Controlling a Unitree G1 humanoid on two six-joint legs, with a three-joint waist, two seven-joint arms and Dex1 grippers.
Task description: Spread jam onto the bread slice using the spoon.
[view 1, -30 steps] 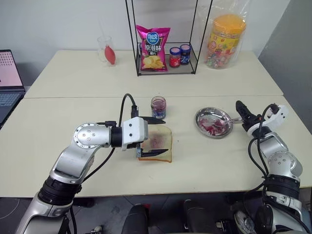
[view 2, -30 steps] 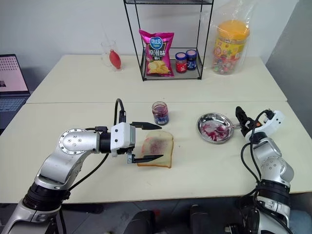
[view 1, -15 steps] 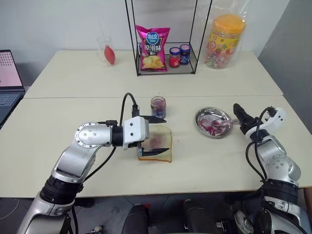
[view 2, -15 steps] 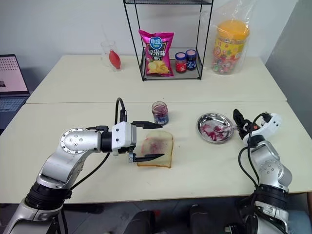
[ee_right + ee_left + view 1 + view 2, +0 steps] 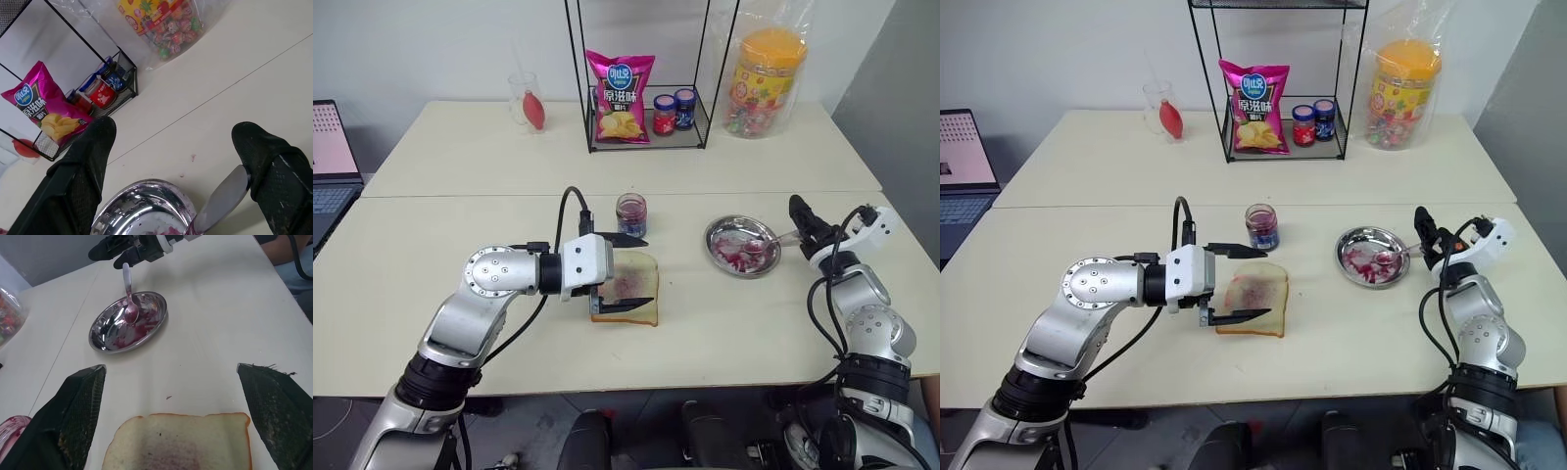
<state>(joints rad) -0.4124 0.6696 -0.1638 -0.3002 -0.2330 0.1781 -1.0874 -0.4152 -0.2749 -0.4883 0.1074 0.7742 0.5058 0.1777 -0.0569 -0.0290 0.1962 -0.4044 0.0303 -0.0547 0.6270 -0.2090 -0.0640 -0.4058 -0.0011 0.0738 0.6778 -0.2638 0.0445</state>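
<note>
Evidently little has moved over the last second. The left gripper (image 5: 644, 272) keeps its jaws spread wide, one finger on either side of the bread slice (image 5: 142, 431) and neither pressing it. The slice lies flat on the table (image 5: 460, 245) where it did before, just in front of an open jam jar (image 5: 630, 213).

The right gripper (image 5: 173, 129) has only wavered beside the steel dish (image 5: 98, 333), and its jaws are likewise apart. From the right wrist, the end of the spoon (image 5: 128, 289) lies against one of its fingers (image 5: 264, 152). The other finger stands well clear, so nothing is pinched. The spoon's bowl sits in the dish among smeared jam (image 5: 139, 330), with the handle slanting up over the rim toward that gripper. Whether the finger props the handle or the rim alone carries it I cannot tell from these angles.

For the task this reads as a pause at the pick-up. The bread shows only a faint purple stain (image 5: 176, 462) at its centre, with the pale margins bare. No fresh jam can reach it until the right jaws close on the handle.
</note>
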